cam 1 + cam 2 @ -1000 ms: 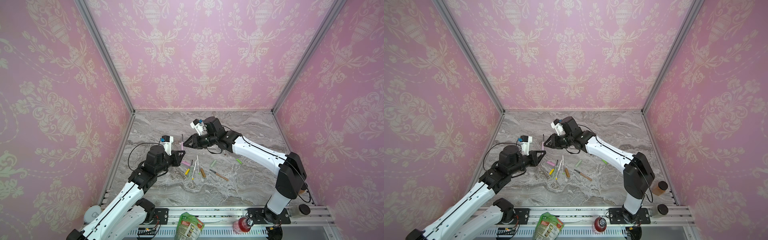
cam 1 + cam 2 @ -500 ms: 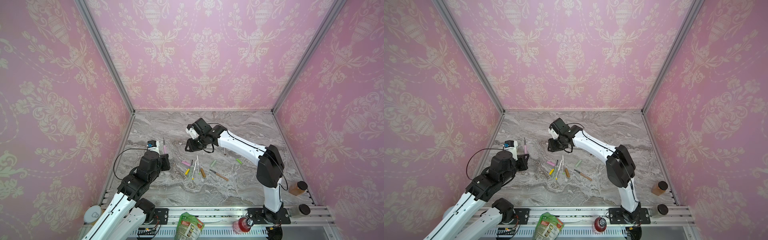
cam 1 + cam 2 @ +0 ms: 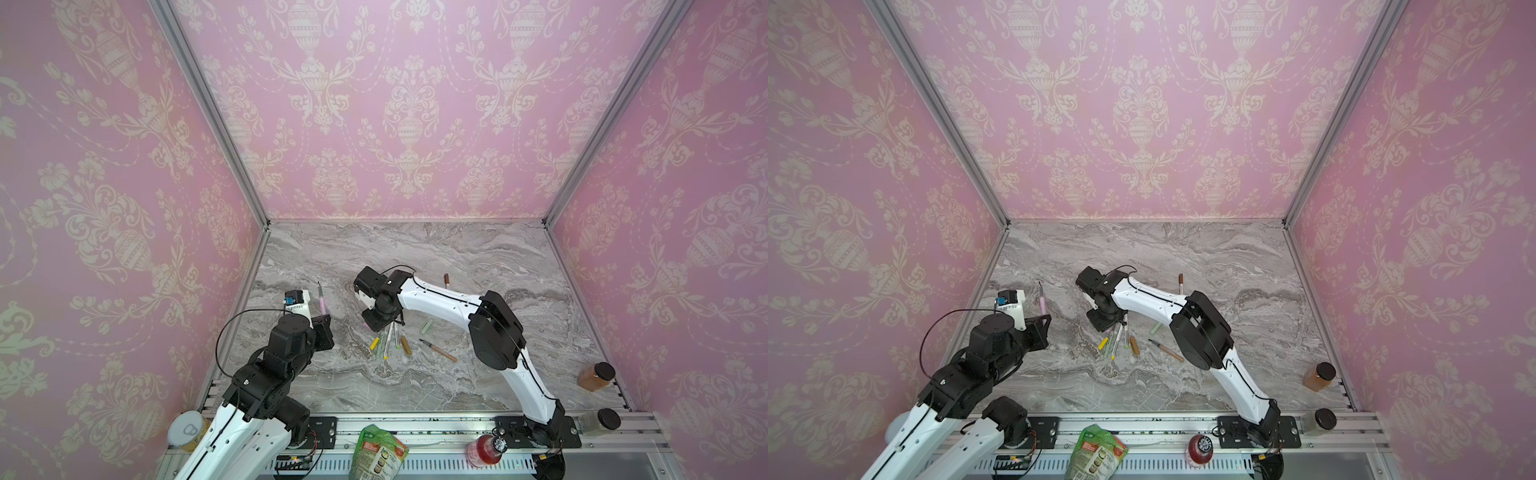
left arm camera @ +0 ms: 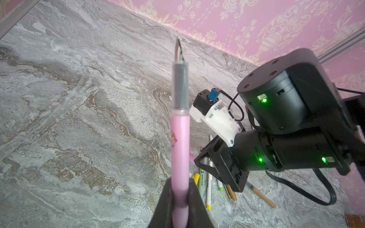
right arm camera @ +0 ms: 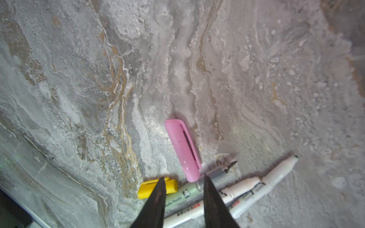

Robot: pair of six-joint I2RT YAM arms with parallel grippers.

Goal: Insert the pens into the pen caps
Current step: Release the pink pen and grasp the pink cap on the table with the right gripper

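Pink damask walls (image 3: 395,124) on three sides, grey marble desk (image 3: 457,257) below. Your left end effector (image 4: 180,189) is pressed together on the pink pen (image 4: 180,138), pinching the bottom of the barrel so the grey collar and dark tip stand free, pointing up. My read: that's a presenting hold, nib end exposed so a cap can slide straight on. It's parked off to the left, well apart from the pile (image 3: 388,345), which gives your other arm room. Your right end effector (image 5: 183,177) hangs low over the pile's edge, fingers spread, straddling the near end of the pink cap (image 5: 182,146). No contact that I can confirm. That cap lies flat on the desk, clip showing, one end just beside the grey collar of the green pen (image 5: 183,194). The yellow cap (image 5: 147,190) sits right by one fingertip, and white pens (image 5: 248,185) lie alongside. Colour match explains the pick: pink cap for pink pen. Step in hand looks like the cap grasp, so the pink pair isn't mated yet. Watch the closing: the green pen's collar is near enough to get caught or dragged. Which end of the cap is open I can't tell, so check before bringing it to the tip. A tan pen (image 3: 440,352) lies uncapped, apart on the right.
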